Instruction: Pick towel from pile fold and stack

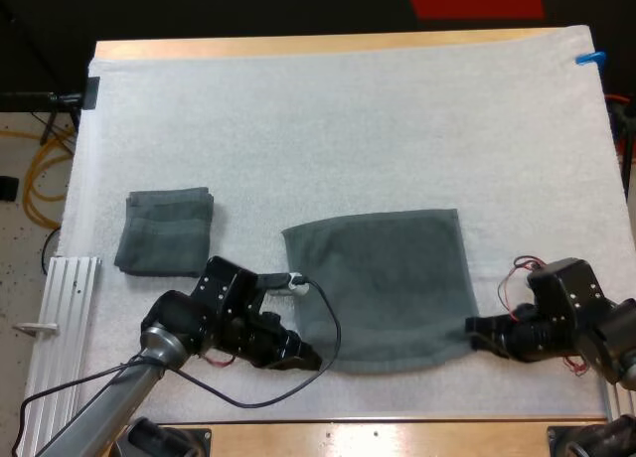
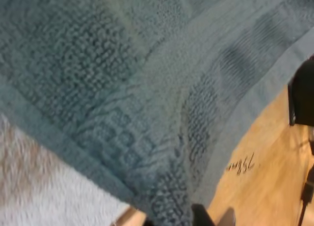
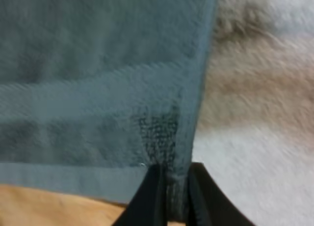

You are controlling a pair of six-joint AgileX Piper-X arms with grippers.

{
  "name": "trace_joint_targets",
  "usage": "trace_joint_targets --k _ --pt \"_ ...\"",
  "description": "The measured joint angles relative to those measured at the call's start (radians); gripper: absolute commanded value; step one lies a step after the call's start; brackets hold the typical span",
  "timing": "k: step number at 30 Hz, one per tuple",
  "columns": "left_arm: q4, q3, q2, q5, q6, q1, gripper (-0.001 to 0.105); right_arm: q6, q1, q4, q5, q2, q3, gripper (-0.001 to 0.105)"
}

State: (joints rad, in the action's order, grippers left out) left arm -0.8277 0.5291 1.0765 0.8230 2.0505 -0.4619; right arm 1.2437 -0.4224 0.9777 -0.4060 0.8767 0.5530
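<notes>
A dark grey-green towel lies spread with its far part on the white mat and its near edge lifted, near the front edge. My left gripper is at its near left corner, and its black fingertips pinch that corner and hold it above the table. My right gripper is at the near right corner. Its two fingers pinch the towel's hem between them. A folded towel rests on the mat at the left, apart from both grippers.
The white mat covers most of the table and lies bare behind the towels. A ribbed metal rail sits off the mat's left edge. The wooden table edge runs just in front of the grippers.
</notes>
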Motion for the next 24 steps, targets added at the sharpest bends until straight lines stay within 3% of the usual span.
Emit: trace_joint_targets --k 5,13,18,24 --pt "0.163 0.0 0.076 0.03 0.057 0.08 0.0 -0.152 0.0 -0.222 0.0 0.074 0.0 0.0" --pt "0.529 0.0 0.294 0.205 0.222 0.268 0.0 -0.372 0.0 -0.594 0.0 0.322 0.0 0.0" --pt "0.667 0.0 0.434 0.275 0.294 0.318 0.0 -0.41 0.0 -0.75 0.066 0.421 0.0 0.0" --pt "0.733 0.003 0.496 0.289 0.305 0.322 0.0 -0.446 0.0 -0.78 0.186 0.429 0.0 0.0"
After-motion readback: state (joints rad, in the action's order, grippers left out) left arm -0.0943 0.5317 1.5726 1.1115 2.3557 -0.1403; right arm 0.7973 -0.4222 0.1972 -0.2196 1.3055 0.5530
